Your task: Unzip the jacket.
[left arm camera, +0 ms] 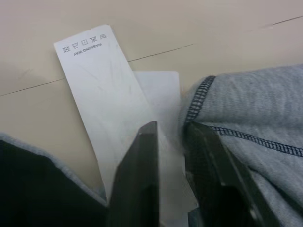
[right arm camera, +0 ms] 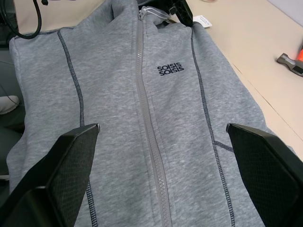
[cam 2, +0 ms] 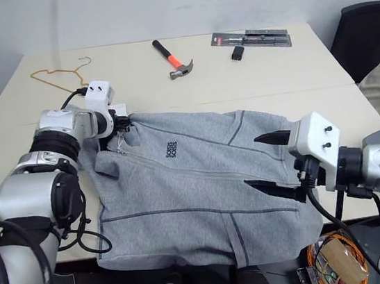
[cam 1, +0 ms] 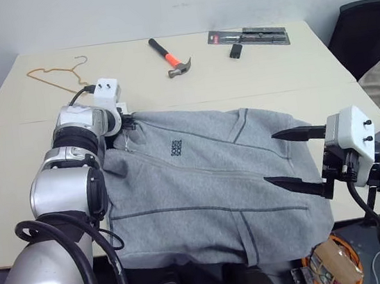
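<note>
The light grey fleece jacket [cam 1: 202, 182] lies flat, front side up, on the pale beige counter [cam 1: 257, 70]. Its collar points toward the robot's left and one long side hangs over the near edge. The grey front zipper [right arm camera: 150, 127] is closed along its whole visible length, beside a small dark chest logo [right arm camera: 170, 70].

The left hand [cam 1: 122, 119] sits at the collar. Its 2 black fingers [left arm camera: 142, 175] stand slightly apart, with a white paper care tag [left arm camera: 102, 90] between and behind them; I cannot tell whether they pinch the tag or anything else.

The right hand [cam 1: 292, 158] hovers over the jacket's lower part, its 2 fingers spread wide and grasping nothing.

Farther back on the counter lie an orange-handled claw hammer [cam 1: 170, 56], a thin orange wire hanger [cam 1: 62, 73] and a flat dark packaged tool set [cam 1: 248, 37].
</note>
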Controlling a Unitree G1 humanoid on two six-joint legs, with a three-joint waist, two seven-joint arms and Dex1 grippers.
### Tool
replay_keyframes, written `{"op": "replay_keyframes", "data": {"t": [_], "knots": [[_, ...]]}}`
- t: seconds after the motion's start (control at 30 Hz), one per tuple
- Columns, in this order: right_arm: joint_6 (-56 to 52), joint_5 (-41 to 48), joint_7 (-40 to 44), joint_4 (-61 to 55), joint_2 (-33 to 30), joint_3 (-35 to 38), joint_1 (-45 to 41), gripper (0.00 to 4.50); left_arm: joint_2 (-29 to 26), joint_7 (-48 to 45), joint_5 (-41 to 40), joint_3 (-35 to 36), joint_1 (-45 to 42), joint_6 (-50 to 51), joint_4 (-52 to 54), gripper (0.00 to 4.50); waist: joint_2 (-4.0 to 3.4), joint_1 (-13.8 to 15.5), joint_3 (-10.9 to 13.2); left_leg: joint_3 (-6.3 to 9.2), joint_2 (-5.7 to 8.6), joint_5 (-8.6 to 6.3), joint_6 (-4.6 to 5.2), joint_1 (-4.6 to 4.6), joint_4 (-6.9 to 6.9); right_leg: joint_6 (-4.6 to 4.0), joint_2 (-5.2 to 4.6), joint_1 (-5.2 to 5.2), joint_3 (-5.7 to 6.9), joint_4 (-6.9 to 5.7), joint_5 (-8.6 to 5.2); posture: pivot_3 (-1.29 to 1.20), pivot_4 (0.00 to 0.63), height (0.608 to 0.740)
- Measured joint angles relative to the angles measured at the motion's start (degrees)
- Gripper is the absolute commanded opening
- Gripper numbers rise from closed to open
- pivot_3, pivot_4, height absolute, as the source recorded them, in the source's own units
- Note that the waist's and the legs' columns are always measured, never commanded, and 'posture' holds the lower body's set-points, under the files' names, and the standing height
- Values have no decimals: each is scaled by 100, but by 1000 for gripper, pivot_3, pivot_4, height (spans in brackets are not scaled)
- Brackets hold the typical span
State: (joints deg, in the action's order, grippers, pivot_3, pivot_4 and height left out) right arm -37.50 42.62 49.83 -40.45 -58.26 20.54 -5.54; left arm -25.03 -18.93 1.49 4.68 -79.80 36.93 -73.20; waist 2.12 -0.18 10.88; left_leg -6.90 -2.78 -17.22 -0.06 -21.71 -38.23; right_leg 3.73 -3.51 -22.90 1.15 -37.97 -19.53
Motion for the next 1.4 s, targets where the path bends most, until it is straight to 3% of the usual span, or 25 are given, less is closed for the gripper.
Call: {"op": "replay_keyframes", "data": {"t": [0.17,0.37,0.53,1.13,1.4], "knots": [[15,-59,41,7,0,-81,-45,4500,-118,311,-373,567,-284,21,-56,3647,2,10,1,0,1,0,0,-2,-1,0,-1,-1,2,0,0,0,150,740],[84,-122,38,19,30,-255,-83,4500,-369,1023,-585,1005,-446,21,-161,3647,2,8,1,1,0,0,-1,-1,0,0,-1,-2,4,-1,0,0,150,740],[139,-188,-23,23,89,-359,-131,4500,-239,1467,-615,1159,-150,-48,-261,3647,2,23,1,0,2,0,-1,-2,-3,2,-4,-2,4,-1,1,0,150,740],[95,-36,-300,-231,157,-364,133,4500,112,1582,-563,1225,205,-234,-406,3647,3,18,1,0,4,1,-2,-3,-3,3,-2,-2,8,-1,2,0,150,740],[37,69,-383,-237,157,-208,132,4500,213,1581,-567,1234,211,-206,-406,1223,3,21,1,-1,4,1,-2,-3,-3,4,-2,-2,7,-1,2,0,150,740]]}}
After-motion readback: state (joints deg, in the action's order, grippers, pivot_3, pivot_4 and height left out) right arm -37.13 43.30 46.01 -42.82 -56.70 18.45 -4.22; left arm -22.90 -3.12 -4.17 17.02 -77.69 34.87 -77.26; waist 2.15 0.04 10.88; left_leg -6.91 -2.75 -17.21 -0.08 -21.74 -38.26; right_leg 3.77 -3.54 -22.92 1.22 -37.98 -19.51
